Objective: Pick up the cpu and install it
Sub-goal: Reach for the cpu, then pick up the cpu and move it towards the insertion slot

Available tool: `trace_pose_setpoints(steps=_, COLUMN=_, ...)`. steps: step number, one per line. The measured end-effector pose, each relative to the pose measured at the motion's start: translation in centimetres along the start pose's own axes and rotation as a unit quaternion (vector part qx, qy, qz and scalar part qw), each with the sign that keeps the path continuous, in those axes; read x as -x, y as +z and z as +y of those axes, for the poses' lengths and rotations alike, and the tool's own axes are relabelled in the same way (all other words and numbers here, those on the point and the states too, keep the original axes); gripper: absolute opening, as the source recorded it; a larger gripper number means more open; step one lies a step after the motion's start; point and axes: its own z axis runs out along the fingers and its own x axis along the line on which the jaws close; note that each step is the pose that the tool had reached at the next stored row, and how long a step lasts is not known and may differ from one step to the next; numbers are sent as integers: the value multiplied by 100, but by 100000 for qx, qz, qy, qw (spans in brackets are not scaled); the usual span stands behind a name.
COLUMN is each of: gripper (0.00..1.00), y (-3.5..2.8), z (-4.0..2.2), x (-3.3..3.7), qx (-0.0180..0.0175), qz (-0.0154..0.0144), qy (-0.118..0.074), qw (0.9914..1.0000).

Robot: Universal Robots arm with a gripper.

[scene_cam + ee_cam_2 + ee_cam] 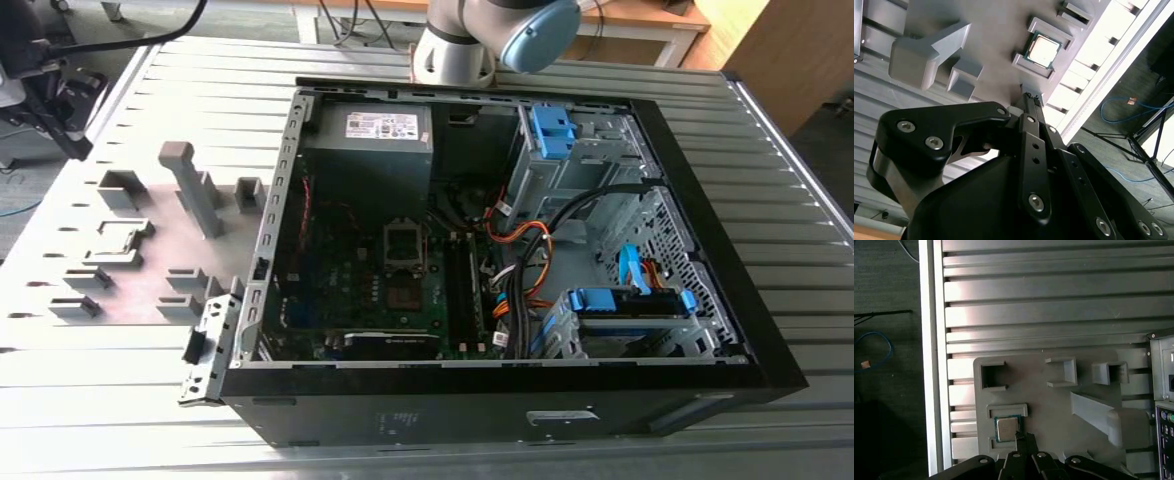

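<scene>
The cpu point(1043, 50) is seen lying flat, metal top up, in a grey holder point(1050, 26) on a grey plate point(1054, 405), which is laid on the slatted bench point(1044, 290) beside the open case point(507, 400). The gripper point(1030, 96) is held over the plate, near the cpu and apart from it. Its fingers are seen together, with nothing clamped between them. In the exterior view the socket point(404, 245) is seen on the board inside the case
</scene>
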Motion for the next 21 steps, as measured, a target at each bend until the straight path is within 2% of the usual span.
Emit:
trace_pose_setpoints(steps=14, gripper=11, y=24, z=-186, x=5, qx=2, qz=0, qy=0, qw=100000)
trace_pose_setpoints(steps=21, gripper=11, y=30, z=-201, x=5, qx=0, qz=-3, qy=3, qw=100000)
